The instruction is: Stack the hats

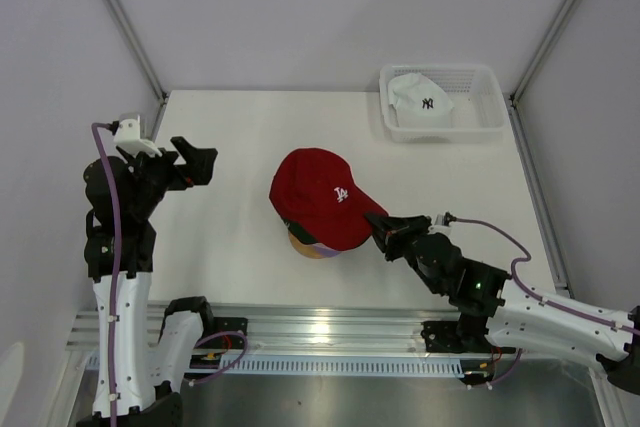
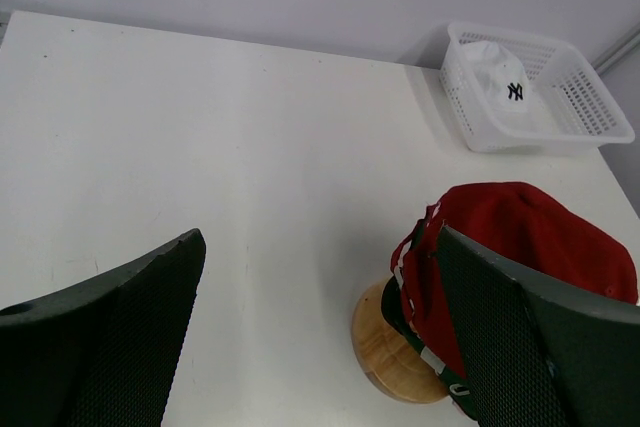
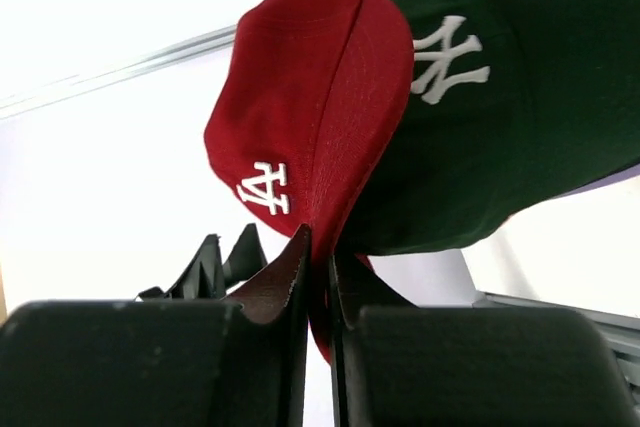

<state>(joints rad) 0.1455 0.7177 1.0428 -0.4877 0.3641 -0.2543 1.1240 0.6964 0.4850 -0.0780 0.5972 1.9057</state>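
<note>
One white tabletop [image 1: 230, 147] carries everything here, and two arms are bolted at its near edge. The right arm [image 1: 480, 292] is stretched low and forward towards the middle so that the pile can be reached. The left arm [image 1: 120, 207] is held raised at the left side, well apart from the pile and out of the way. The left jaws are spread wide and nothing is held between them.

A white mesh basket [image 1: 480, 129] is set at the far right corner, apparently as the store for caps not yet stacked, and one white cap [image 1: 418, 97] is lying in it. The red cap [image 1: 322, 197] is seated on top of the pile at the middle of the tabletop, with its brim pointed towards the right arm. In the right wrist view the right jaws are seen drawn almost together on the edge of that brim. The red cap is therefore judged to be pinched, probably so that it can be tugged square over the cap below.

A dark green cap [image 3: 500, 127] is nested directly under the red one; beneath it the stand can be made out, with a lavender piece at its rim. The pile is propped on a round wooden stand [image 2: 385, 347], by which the crowns are probably kept domed so that each cap fits over the last. Only the white cap appears left to be added.
</note>
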